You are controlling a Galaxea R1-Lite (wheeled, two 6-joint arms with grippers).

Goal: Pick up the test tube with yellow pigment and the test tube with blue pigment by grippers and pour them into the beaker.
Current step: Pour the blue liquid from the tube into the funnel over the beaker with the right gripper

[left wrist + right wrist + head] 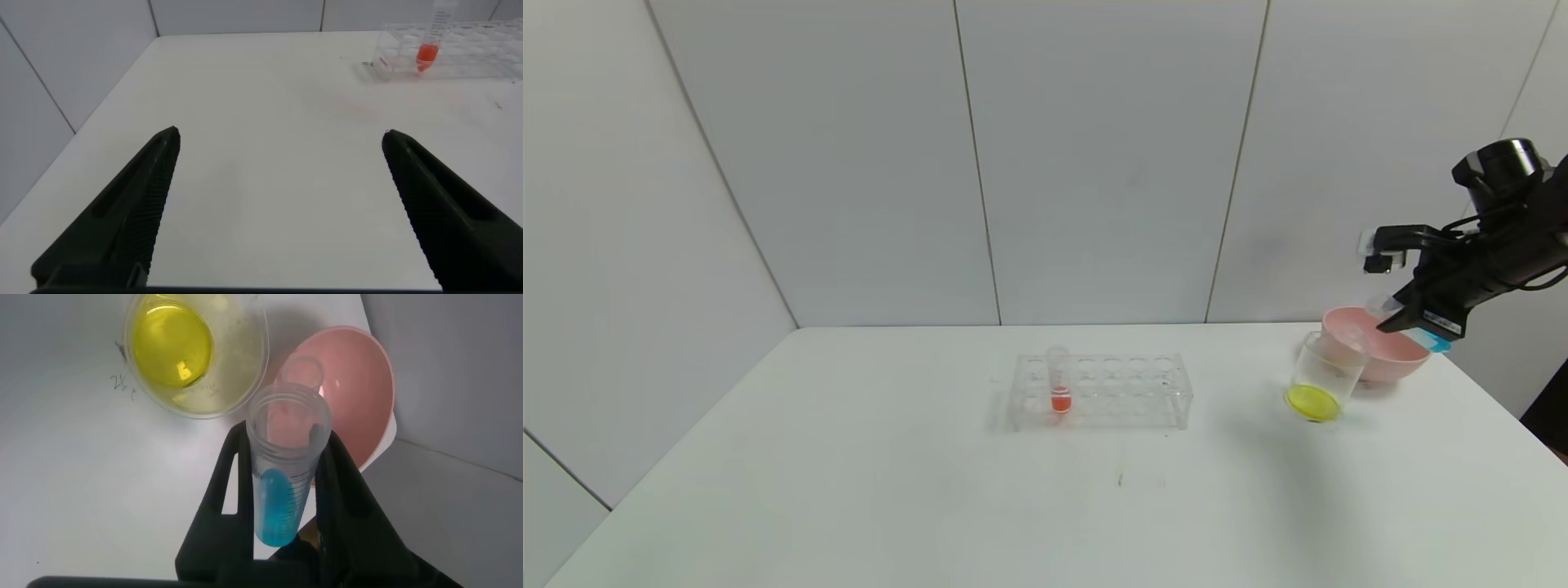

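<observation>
The right gripper (1395, 314) hangs above the far right of the smooth white table (849, 490), its 2 black tapered fingers (225, 506) clamped on the test tube with blue pigment (284, 469), a clear cylindrical tube with printed gradations and an open round mouth. The tube is tipped well over, its mouth pointing toward the beaker and bowl, and the cyan-blue liquid lies pooled along its lower wall near the closed end; in the head view the blue end (1436, 340) and the clear mouth end peek out on either side of the gripper. Just below and beside the tube's mouth stands the beaker (1321, 377), a wide clear cylinder with a flat base and a thin rim, upright on the table and holding a shallow layer of bright yellow liquid (172, 347). Touching or just behind it sits a matte pink bowl (1388, 351), round and shallow; a clear ring is seen over it, though what it belongs to is hard to make out. Near the middle of the table, well apart from the beaker, a clear multi-hole rack (1101, 390) of glossy plastic holds 1 upright tube with orange liquid (1059, 390) at its left end. The left gripper (280, 139) is parked low over the table's left side, its 2 ribbed black fingers (131, 212) spread wide with nothing between them.
</observation>
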